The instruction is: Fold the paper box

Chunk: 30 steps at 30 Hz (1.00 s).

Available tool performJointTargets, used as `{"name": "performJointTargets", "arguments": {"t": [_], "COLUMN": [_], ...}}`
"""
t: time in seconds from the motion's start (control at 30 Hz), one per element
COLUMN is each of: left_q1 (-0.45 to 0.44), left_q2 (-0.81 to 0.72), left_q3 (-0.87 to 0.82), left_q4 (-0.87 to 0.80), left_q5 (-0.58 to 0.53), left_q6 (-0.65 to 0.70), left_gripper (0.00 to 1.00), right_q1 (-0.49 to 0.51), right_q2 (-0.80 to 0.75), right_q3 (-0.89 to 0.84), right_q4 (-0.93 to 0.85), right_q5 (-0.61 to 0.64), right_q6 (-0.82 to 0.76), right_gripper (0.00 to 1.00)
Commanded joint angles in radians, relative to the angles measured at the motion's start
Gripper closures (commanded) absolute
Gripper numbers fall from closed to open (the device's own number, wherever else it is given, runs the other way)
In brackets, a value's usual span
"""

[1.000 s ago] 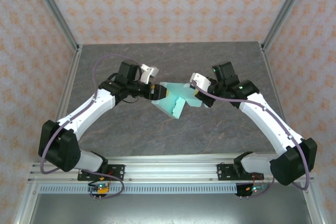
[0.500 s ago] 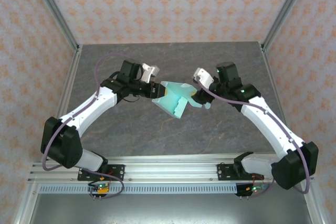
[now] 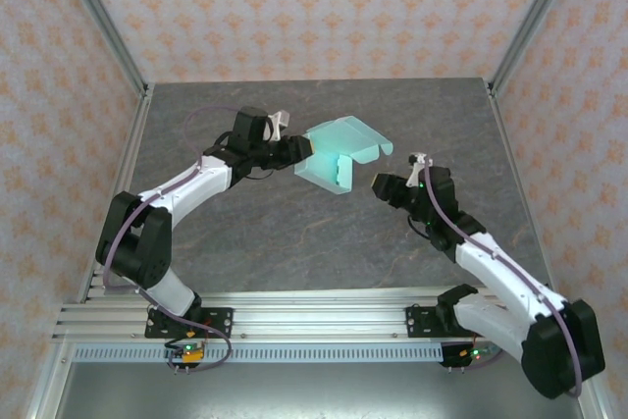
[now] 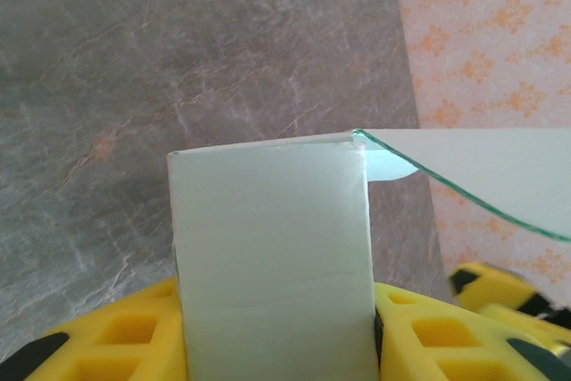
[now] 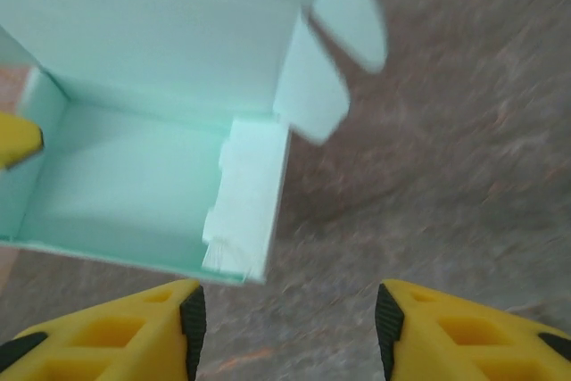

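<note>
My left claw (image 3: 297,152) is clamped on one end wall of the paper box (image 3: 339,149), holding it above the bench (image 3: 294,233), long axis crosswise, hollow facing my right claw (image 3: 377,183), which is parted, empty and near it, with open room around.

Overhead looks down; 2 wrist views closely share paper box (image 5: 161,194).

paper box (image 3: 339,154): one, pinched between left jaws, clear of right jaws
left gripper (image 3: 302,148): one
right gripper (image 3: 379,183): one
arms (image 3: 186,188): two
table (image 3: 294,242): one
</note>
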Motion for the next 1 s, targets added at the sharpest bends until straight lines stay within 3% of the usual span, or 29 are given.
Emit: {"name": "performJointTargets", "arguments": {"t": [0.0,0.17,0.3,0.53,0.67,0.97], "left_q1": [-0.009,-0.010,-0.016,-0.024,-0.028,-0.066], "left_q2": [-0.027,-0.005,0.004,-0.011,-0.020,0.002], "left_q3": [0.003,-0.010,-0.013,-0.026,-0.044,-0.014], "left_q4": [0.082,0.146,0.157,0.191,0.235,0.252], "left_q5": [0.003,0.042,0.057,0.080,0.078,0.062], "left_q6": [-0.030,-0.108,-0.120,-0.130,-0.153,-0.152], "left_gripper": [0.59,0.59,0.59,0.59,0.60,0.60], "right_q1": [0.023,0.019,0.015,0.012,0.016,0.091], "right_q2": [0.090,0.274,0.401,0.506,0.539,0.604], "right_q3": [0.050,0.123,0.220,0.359,0.400,0.554], "right_q4": [0.058,0.158,0.147,-0.016,-0.056,-0.286], "right_q5": [-0.139,-0.184,-0.182,-0.134,-0.128,0.130], "right_q6": [0.154,0.331,0.364,0.267,0.228,0.059], "right_gripper": [0.45,0.48,0.55,0.59,0.66,0.70]}}
